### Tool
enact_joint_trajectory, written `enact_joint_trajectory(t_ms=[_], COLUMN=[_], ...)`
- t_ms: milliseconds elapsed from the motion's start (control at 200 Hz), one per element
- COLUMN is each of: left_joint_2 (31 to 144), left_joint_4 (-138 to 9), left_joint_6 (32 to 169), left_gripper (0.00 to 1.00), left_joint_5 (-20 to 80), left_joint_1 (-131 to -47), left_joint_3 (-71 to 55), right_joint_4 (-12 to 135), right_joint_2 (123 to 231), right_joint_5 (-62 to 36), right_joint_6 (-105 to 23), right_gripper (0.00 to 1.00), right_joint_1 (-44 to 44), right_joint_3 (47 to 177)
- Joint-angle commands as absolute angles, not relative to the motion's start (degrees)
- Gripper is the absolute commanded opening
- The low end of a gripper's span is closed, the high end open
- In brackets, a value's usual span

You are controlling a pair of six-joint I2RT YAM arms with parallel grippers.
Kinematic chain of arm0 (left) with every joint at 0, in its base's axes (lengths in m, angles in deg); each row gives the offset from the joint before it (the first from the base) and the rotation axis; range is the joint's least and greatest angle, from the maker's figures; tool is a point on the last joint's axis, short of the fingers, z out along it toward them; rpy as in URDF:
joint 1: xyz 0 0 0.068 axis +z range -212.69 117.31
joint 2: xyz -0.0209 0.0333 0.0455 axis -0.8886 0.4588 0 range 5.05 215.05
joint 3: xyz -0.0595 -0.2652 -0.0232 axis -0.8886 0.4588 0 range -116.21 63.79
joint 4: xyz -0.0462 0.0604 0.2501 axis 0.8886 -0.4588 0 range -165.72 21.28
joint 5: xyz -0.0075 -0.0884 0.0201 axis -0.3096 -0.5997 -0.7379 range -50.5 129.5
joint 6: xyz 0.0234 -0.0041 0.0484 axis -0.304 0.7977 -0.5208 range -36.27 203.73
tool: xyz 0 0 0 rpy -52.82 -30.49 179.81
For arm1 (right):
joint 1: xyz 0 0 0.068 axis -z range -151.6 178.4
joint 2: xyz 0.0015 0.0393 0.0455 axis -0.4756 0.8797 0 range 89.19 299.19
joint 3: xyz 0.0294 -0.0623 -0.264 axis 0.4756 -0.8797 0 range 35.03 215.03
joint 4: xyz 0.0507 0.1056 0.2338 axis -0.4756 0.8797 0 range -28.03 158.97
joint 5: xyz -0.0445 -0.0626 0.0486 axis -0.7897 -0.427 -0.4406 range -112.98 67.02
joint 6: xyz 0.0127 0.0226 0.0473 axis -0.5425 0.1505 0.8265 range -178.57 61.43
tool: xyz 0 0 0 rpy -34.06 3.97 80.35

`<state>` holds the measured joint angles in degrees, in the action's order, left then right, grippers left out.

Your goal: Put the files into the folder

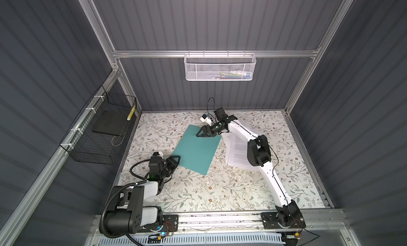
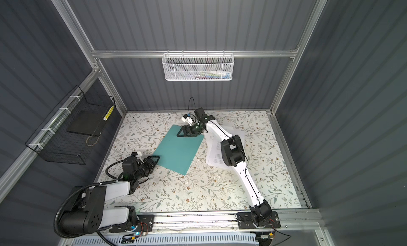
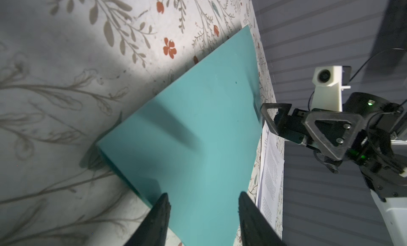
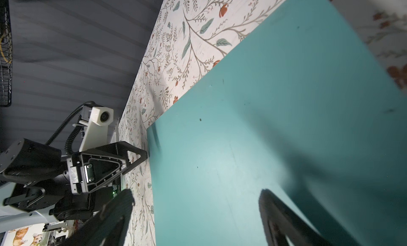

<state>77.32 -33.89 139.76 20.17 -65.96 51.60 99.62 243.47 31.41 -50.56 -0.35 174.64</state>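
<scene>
The teal folder (image 1: 196, 149) (image 2: 178, 150) lies shut and flat on the flowered table, turned at an angle. The files (image 1: 236, 150) (image 2: 214, 150), white printed sheets, lie just right of it, partly hidden under my right arm. My left gripper (image 1: 177, 159) (image 3: 203, 198) is low at the folder's near-left corner, open, with the folder's (image 3: 193, 128) edge between its fingers. My right gripper (image 1: 201, 132) (image 4: 196, 196) hovers wide open over the far corner. One of its fingers (image 4: 123, 203) is over the table beside the folder (image 4: 253, 123), the other above the cover. The files (image 3: 271, 167) show at a slant in the left wrist view.
A white mesh basket (image 1: 220, 66) hangs on the rear wall. A black wire basket (image 1: 103, 132) on the left wall holds a dark grey slab (image 1: 110, 122). Grey walls close in three sides. An aluminium rail (image 1: 220, 220) runs along the front.
</scene>
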Motion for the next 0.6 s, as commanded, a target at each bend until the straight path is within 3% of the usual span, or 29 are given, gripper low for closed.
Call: enact_joint_trajectory(t_ms=[0,145,300,595], left_joint_2=[70.14,64.09,64.47,67.98], left_joint_4=[-43.15,-52.45,-51.42,-47.36], left_joint_6=[135.53,132.30,132.98,133.55], left_gripper=[0.57,0.59,0.60,0.60], left_joint_5=[23.13,24.99,24.83,24.81], left_joint_1=[-65.54,-65.51,-65.42,-65.42], left_joint_3=[50.47,49.85,51.40,50.60], right_joint_4=[99.90,96.93,95.35,97.10], right_joint_2=[241.99,239.89,240.38,245.47], right_joint_5=[26.26,18.05,7.39,9.76], right_joint_6=[-51.34,-49.39,-46.91,-45.19], right_gripper=[0.92,0.93,0.96,0.97], right_joint_1=[0.04,0.98,1.94,3.88], right_joint_3=[173.80,173.92,176.08,181.89])
